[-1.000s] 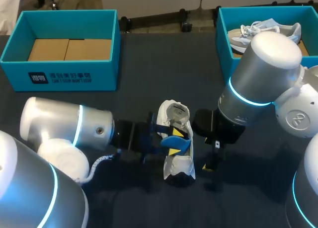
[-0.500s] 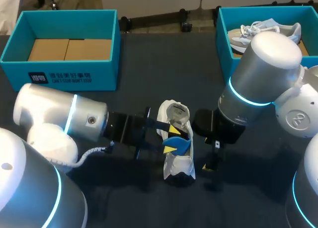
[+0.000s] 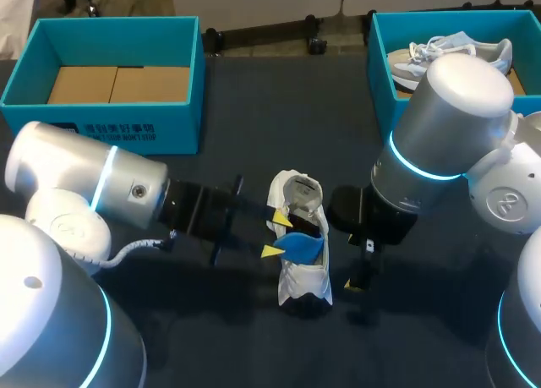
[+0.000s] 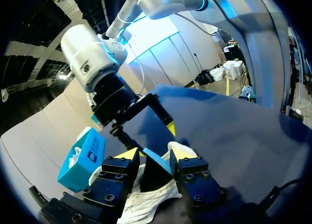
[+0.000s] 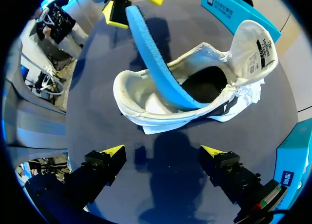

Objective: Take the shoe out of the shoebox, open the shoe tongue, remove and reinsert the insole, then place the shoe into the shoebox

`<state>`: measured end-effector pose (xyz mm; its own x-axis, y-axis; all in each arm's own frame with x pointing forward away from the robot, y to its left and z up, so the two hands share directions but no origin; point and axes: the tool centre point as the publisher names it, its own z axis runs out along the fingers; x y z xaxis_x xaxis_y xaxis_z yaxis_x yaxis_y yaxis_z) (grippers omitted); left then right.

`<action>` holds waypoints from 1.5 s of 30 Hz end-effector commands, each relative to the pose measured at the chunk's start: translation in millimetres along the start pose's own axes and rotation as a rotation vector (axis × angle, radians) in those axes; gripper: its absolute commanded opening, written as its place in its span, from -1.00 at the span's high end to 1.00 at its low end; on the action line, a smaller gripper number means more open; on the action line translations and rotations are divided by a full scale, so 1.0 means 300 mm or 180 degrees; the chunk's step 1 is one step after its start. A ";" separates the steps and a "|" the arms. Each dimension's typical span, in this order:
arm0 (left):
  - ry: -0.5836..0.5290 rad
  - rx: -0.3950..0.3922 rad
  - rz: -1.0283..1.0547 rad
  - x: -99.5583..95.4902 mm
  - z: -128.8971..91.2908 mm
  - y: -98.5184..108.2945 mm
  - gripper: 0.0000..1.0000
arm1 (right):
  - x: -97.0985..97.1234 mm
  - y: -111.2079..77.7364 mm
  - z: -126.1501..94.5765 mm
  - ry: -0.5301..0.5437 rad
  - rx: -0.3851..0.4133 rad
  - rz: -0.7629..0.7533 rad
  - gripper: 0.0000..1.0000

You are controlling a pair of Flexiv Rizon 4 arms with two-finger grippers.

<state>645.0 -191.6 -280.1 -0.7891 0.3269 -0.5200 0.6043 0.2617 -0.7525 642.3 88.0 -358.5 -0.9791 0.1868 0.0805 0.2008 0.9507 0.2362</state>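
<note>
Left tool (image 3: 273, 234) part open, backing away from blue insole (image 3: 303, 244), far end inside shoe (image 3: 304, 280). Insole looks light, floppy foam; best pinched near edge. Right tool (image 5: 163, 151) released, beside shoe.

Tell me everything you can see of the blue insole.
The insole is a thin, bright blue strip. It looks like foam with a finely textured face, and it is bent in a long arc. One end sits inside the white shoe. The other end rises out of the shoe's opening, not pinched between the yellow tips of the left gripper. Nothing else touches it.
</note>
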 end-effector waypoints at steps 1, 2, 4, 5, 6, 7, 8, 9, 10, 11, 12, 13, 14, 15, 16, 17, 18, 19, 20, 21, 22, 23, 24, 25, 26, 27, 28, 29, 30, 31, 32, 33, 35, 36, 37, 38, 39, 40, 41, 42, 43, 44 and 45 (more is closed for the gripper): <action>0.0048 0.0039 0.0012 0.005 0.029 -0.013 0.18 | 0.002 0.002 0.006 -0.0005 0.0000 0.0000 -1.00; 0.0069 0.0055 0.0023 0.006 0.032 -0.019 0.17 | 0.002 0.002 0.006 -0.0005 0.0000 0.0000 -1.00; 0.0123 0.0088 0.0025 0.008 0.034 -0.029 0.17 | 0.002 0.002 0.006 -0.0005 0.0000 0.0000 -1.00; 0.0189 0.0072 0.0077 0.011 0.037 -0.037 0.16 | 0.002 0.002 0.006 -0.0005 0.0000 0.0000 -1.00; 0.0210 0.0077 0.0085 0.012 0.039 -0.042 0.16 | 0.002 0.002 0.006 -0.0005 0.0000 0.0000 -1.00; 0.0244 0.0079 0.0096 0.012 0.040 -0.047 0.16 | 0.002 0.002 0.006 -0.0005 0.0000 0.0000 -1.00; 0.0250 0.0070 0.0115 0.012 0.041 -0.050 0.16 | 0.002 0.002 0.006 -0.0005 0.0000 0.0000 -1.00; 0.0253 0.0071 0.0114 0.009 0.041 -0.056 0.15 | 0.002 0.002 0.006 -0.0005 0.0000 0.0000 -1.00; 0.0257 0.0073 0.0113 0.008 0.041 -0.059 0.16 | 0.002 0.002 0.006 -0.0005 0.0000 0.0000 -1.00; 0.0274 0.0062 0.0121 0.005 0.038 -0.062 0.15 | 0.002 0.002 0.006 -0.0005 0.0000 0.0000 -1.00; 0.0281 0.0057 0.0123 0.002 0.032 -0.066 0.15 | 0.002 0.002 0.006 -0.0005 0.0000 0.0000 -1.00; 0.0307 0.0059 0.0105 0.000 0.021 -0.070 0.15 | 0.002 0.002 0.006 -0.0005 0.0000 0.0000 -1.00; 0.0326 0.0061 0.0099 -0.001 0.014 -0.072 0.15 | 0.002 0.002 0.006 -0.0005 0.0000 0.0000 -1.00; 0.0373 0.0076 0.0080 0.000 -0.002 -0.077 0.14 | 0.002 0.002 0.006 -0.0005 0.0000 0.0000 -1.00; 0.0379 0.0080 0.0074 0.001 -0.009 -0.079 0.14 | 0.002 0.002 0.006 -0.0005 0.0000 0.0000 -1.00; 0.0419 0.0121 0.0040 0.003 -0.023 -0.084 0.14 | 0.002 0.002 0.006 -0.0005 0.0000 0.0000 -1.00; 0.0436 0.0135 0.0026 0.005 -0.033 -0.088 0.13 | 0.002 0.002 0.006 -0.0005 0.0000 0.0000 -1.00; 0.0437 0.0141 0.0023 0.006 -0.042 -0.092 0.11 | 0.002 0.002 0.006 -0.0005 0.0000 0.0000 -1.00; 0.0482 0.0183 0.0004 0.007 -0.050 -0.096 0.11 | 0.002 0.002 0.006 -0.0005 0.0000 0.0000 -1.00; 0.0483 0.0180 0.0013 0.007 -0.057 -0.101 0.10 | 0.002 0.002 0.006 -0.0005 0.0000 0.0000 -1.00; 0.0487 0.0167 0.0038 0.006 -0.062 -0.103 0.10 | 0.002 0.002 0.006 -0.0005 0.0000 0.0000 -1.00; 0.0520 0.0135 0.0078 0.005 -0.071 -0.106 0.10 | 0.002 0.002 0.006 -0.0005 0.0000 0.0000 -1.00; 0.0523 0.0120 0.0091 0.005 -0.074 -0.106 0.10 | 0.002 0.002 0.006 -0.0005 0.0000 0.0000 -1.00; 0.0551 0.0075 0.0115 0.002 -0.088 -0.105 0.10 | 0.002 0.002 0.006 -0.0005 0.0000 0.0000 -1.00; 0.0566 0.0057 0.0117 0.001 -0.093 -0.103 0.10 | 0.002 0.002 0.006 -0.0005 0.0000 0.0000 -1.00; 0.0579 0.0011 0.0140 -0.002 -0.101 -0.100 0.09 | 0.002 0.002 0.006 -0.0005 0.0000 0.0000 -1.00; 0.0601 -0.0023 0.0153 -0.005 -0.108 -0.094 0.10 | 0.002 0.002 0.006 -0.0005 0.0000 0.0000 -1.00; 0.0622 -0.0047 0.0155 -0.008 -0.115 -0.088 0.10 | 0.002 0.002 0.006 -0.0005 0.0000 0.0000 -1.00; 0.0661 -0.0093 0.0169 -0.012 -0.123 -0.079 0.09 | 0.002 0.002 0.006 -0.0005 0.0000 0.0000 -1.00; 0.0689 -0.0112 0.0171 -0.013 -0.126 -0.074 0.09 | 0.002 0.002 0.006 -0.0005 0.0000 0.0000 -1.00; 0.0690 -0.0127 0.0171 -0.016 -0.130 -0.069 0.10 | 0.002 0.002 0.006 -0.0005 0.0000 0.0000 -1.00; 0.0726 -0.0164 0.0179 -0.021 -0.139 -0.058 0.07 | 0.002 0.002 0.006 -0.0005 0.0000 0.0000 -1.00; 0.0758 -0.0171 0.0186 -0.026 -0.146 -0.050 0.07 | 0.002 0.002 0.006 -0.0005 0.0000 0.0000 -1.00; 0.0819 -0.0188 0.0186 -0.031 -0.150 -0.040 0.07 | 0.002 0.002 0.006 -0.0005 0.0000 0.0000 -1.00; 0.0834 -0.0225 0.0213 -0.033 -0.151 -0.031 0.06 | 0.002 0.002 0.006 -0.0005 0.0000 0.0000 -1.00; 0.0877 -0.0263 0.0242 -0.038 -0.151 -0.022 0.07 | 0.002 0.002 0.006 -0.0005 0.0000 0.0000 -1.00; 0.0920 -0.0265 0.0252 -0.040 -0.151 -0.016 0.07 | 0.001 -0.002 0.000 -0.0011 0.0000 -0.0024 -1.00; 0.0978 -0.0268 0.0244 -0.044 -0.152 -0.007 0.08 | -0.001 -0.009 -0.010 -0.0016 -0.0015 -0.0050 -1.00; 0.1018 -0.0298 0.0272 -0.050 -0.153 0.001 0.10 | -0.004 -0.019 -0.020 -0.0004 -0.0006 -0.0060 -1.00; 0.1092 -0.0332 0.0288 -0.055 -0.152 0.008 0.10 | -0.005 -0.036 -0.036 -0.0003 -0.0033 -0.0104 -1.00; 0.1111 -0.0366 0.0319 -0.059 -0.151 0.013 0.09 | -0.005 -0.051 -0.050 0.0002 -0.0002 -0.0081 -1.00; 0.1099 -0.0386 0.0320 -0.069 -0.150 0.019 0.09 | -0.005 -0.064 -0.064 0.0033 0.0053 -0.0061 -1.00; 0.1129 -0.0379 0.0314 -0.074 -0.150 0.021 0.09 | -0.005 -0.080 -0.079 0.0029 0.0021 -0.0089 -1.00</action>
<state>662.2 -148.5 -256.1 -0.6673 0.5995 -0.4419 0.7030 0.3112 -0.6395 643.0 77.1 -358.0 -0.9824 0.1663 0.0846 0.1811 0.9593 0.2165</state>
